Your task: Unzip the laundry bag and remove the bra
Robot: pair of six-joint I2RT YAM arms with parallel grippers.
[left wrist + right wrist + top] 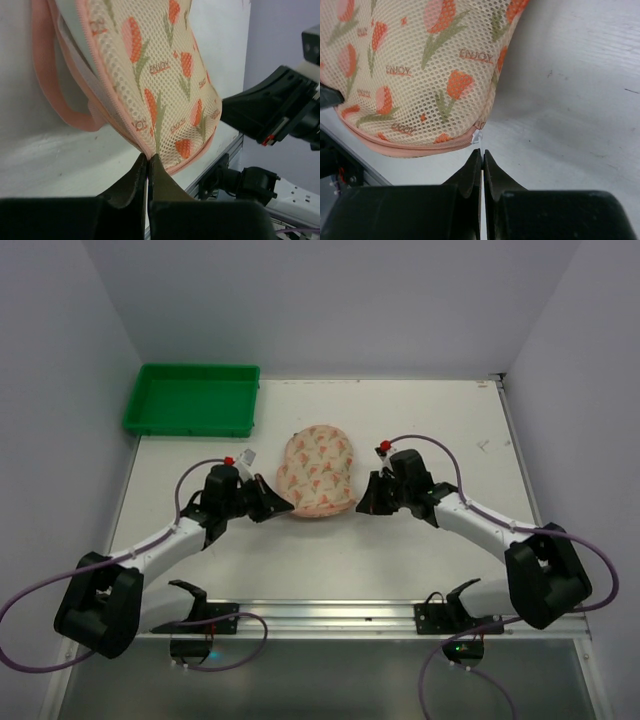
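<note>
Cream mesh laundry bag [317, 472], tulip print

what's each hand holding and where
Left hand pinches the laundry bag by its pink zipper rim; right hand shut at the white zipper tab, hold unclear.

In the top view the laundry bag [317, 474] lies mid-frame on the table [440, 420]; the left gripper [287, 506] sits at its lower-left edge and the right gripper [360, 506] at its lower-right, so both near flanks are blocked; bare table lies open above the bag and across the right of the frame; the green tray [192, 400] fills the upper left, well apart; walls [60, 390] close left, top and right.
</note>
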